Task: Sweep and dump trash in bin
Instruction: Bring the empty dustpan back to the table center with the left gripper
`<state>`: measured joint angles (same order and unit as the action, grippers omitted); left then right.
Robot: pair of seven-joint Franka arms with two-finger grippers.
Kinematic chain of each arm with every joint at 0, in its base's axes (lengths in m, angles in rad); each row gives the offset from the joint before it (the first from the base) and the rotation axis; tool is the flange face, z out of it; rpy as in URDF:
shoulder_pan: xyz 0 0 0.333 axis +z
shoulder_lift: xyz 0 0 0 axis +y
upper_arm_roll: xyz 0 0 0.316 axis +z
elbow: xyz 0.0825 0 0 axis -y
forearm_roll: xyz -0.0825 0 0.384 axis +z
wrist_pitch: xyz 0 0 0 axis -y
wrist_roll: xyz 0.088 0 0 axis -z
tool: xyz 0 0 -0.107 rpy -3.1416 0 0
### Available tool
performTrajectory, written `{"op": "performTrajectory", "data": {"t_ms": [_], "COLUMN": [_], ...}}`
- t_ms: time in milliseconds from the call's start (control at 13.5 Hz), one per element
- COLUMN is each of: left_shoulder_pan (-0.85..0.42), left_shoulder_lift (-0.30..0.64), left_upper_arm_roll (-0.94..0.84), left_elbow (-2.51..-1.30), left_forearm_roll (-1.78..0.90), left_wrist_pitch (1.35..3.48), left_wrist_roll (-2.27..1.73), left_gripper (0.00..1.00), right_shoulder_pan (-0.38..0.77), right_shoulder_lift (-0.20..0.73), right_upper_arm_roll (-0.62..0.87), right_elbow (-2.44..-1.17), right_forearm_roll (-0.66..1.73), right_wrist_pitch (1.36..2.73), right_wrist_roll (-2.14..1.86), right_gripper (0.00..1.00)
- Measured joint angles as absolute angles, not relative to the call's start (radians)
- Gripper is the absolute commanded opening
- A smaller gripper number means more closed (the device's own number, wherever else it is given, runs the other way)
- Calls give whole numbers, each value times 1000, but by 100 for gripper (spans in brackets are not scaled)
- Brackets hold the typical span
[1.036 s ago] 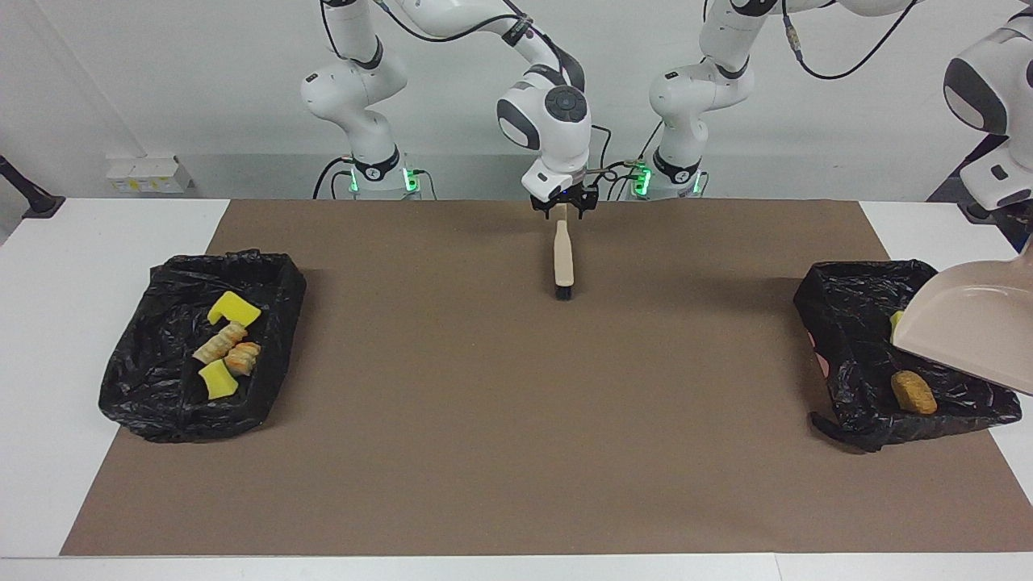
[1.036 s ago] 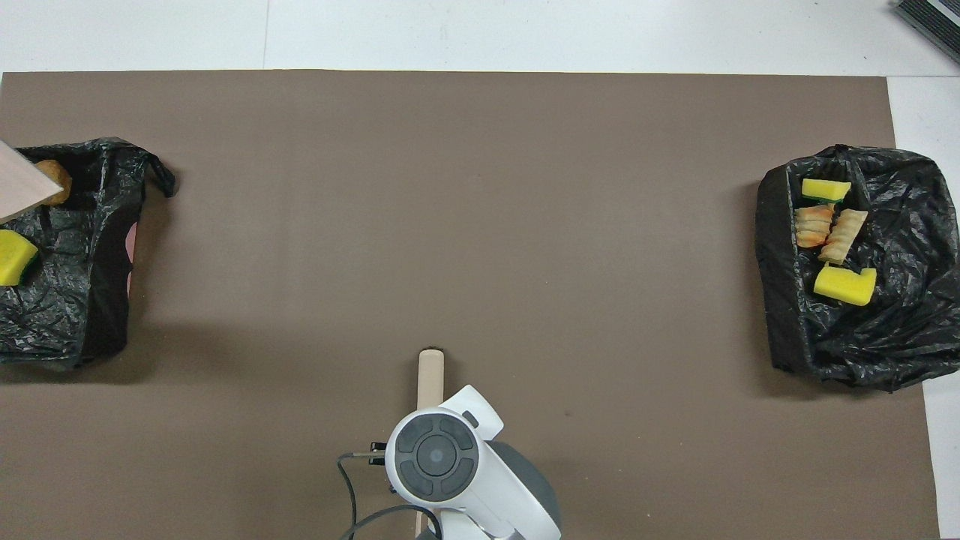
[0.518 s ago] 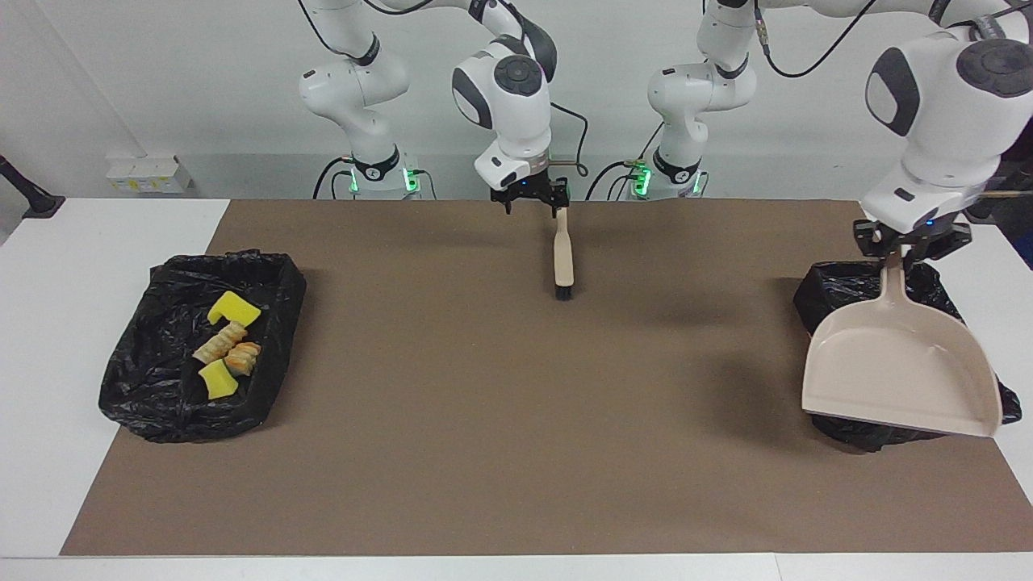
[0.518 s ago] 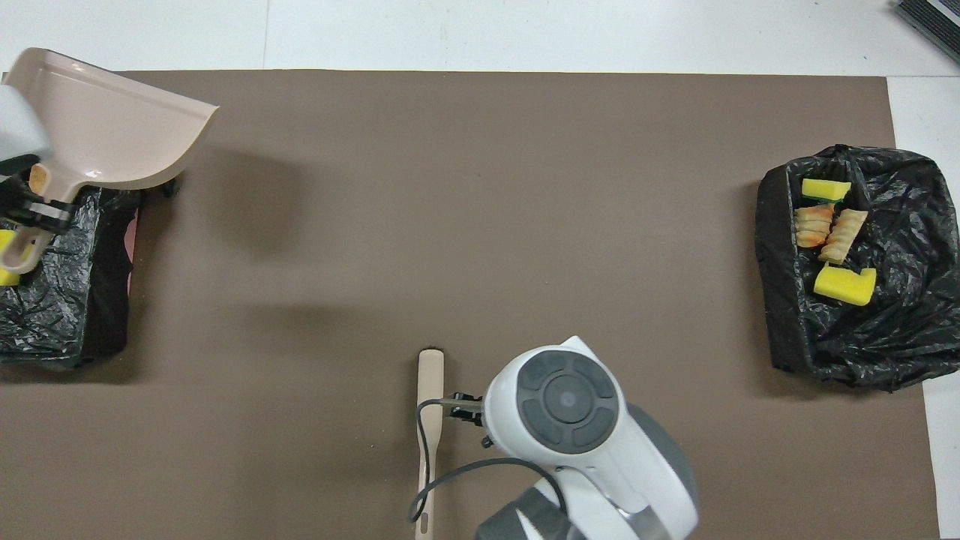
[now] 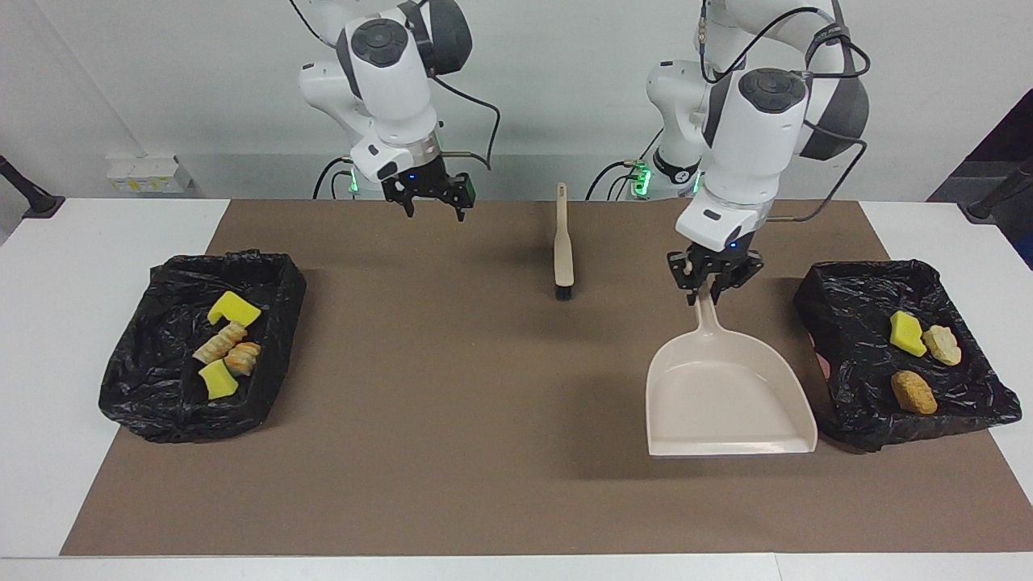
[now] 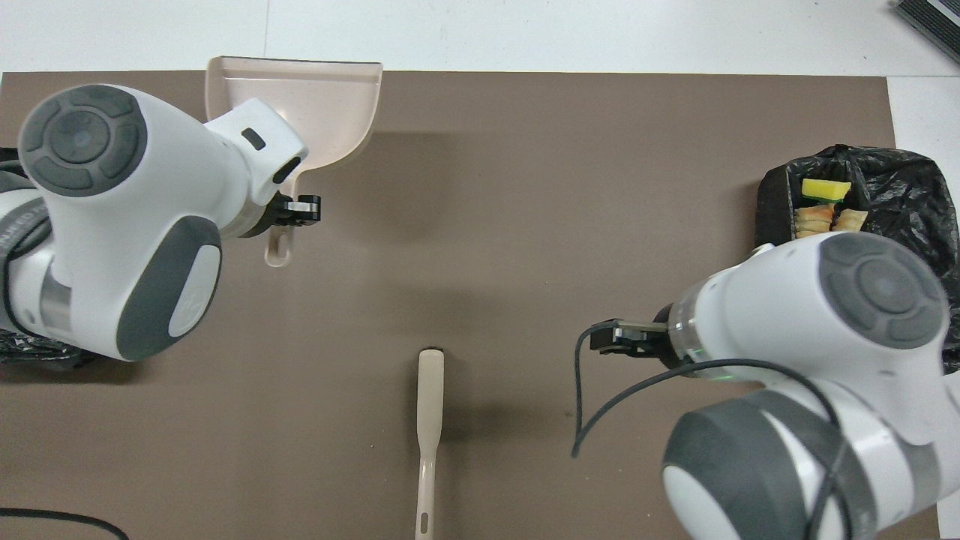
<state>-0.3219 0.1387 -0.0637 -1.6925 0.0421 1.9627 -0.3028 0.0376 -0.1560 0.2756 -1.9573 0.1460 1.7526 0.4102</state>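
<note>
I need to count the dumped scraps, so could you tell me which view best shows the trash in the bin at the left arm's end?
The facing view: three scraps lie unobstructed in that bin. In the overhead view the left arm covers them.

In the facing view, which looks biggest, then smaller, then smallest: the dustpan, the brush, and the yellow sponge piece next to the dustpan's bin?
1. The dustpan, held by the left gripper, looks biggest.
2. The brush is long but thin.
3. The yellow sponge piece looks smallest.

The brush lies farther from the camera, though the order looks clear.
</note>
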Motion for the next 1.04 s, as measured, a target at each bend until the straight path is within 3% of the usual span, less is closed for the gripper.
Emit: {"op": "performTrajectory", "data": {"t_ms": [444,1036], "left_shoulder_pan": [-533,-555], "left_shoulder_lift": [256,344], "left_upper_arm_roll": [-63,-61], "left_elbow": [-1718,-1720], "left_forearm_roll": [-34,-71], "left_wrist_pitch": [2021,2149], "left_wrist_roll": [-415,-433], "left_gripper": [0,0], "right_shoulder_pan": [-56,-77], "right_shoulder_lift": [-140,-34], "right_upper_arm_roll": [275,265], "right_elbow": [-1796,-1567], "right_forearm_roll": [47,-21], "right_wrist_pitch": [1729,1572], "right_wrist_roll": [314,314], "right_gripper": [100,100]}}
